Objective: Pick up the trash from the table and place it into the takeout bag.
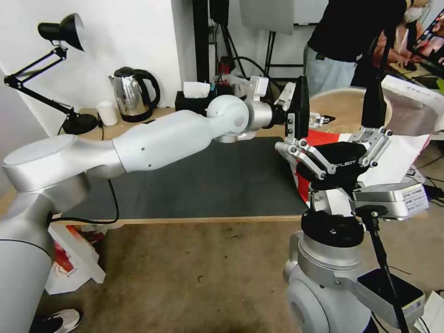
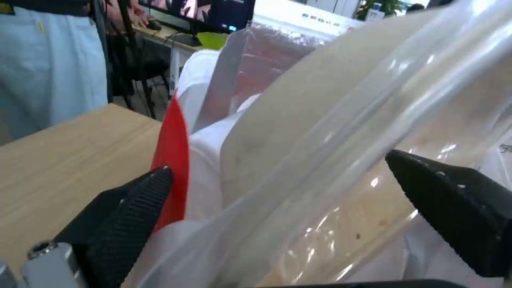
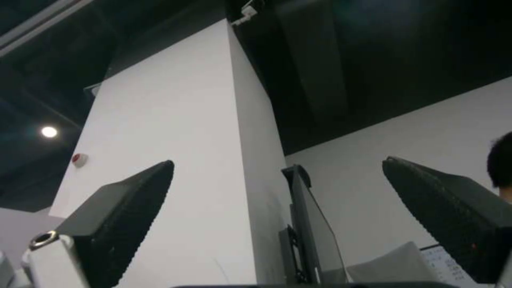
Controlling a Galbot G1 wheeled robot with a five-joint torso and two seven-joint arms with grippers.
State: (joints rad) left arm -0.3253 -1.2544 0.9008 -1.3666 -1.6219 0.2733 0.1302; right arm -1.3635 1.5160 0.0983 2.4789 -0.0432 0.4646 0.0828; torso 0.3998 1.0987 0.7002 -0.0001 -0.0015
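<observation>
Takeout bag (image 1: pixel 397 152) standing at the right end of the counter (image 1: pixel 138 221), mouth open, foil lining showing. Round beige lid (image 1: pixel 344 108) over that mouth, tilted. Left claw (image 1: pixel 319 119) reaching across the dark mat (image 1: pixel 208 180) to the bag, fingers spread apart, lid lying loose between them in the left wrist view (image 2: pixel 331 160). Right claw (image 1: pixel 335 138) raised in front of the bag, pointing upward, fingers wide apart, empty.
</observation>
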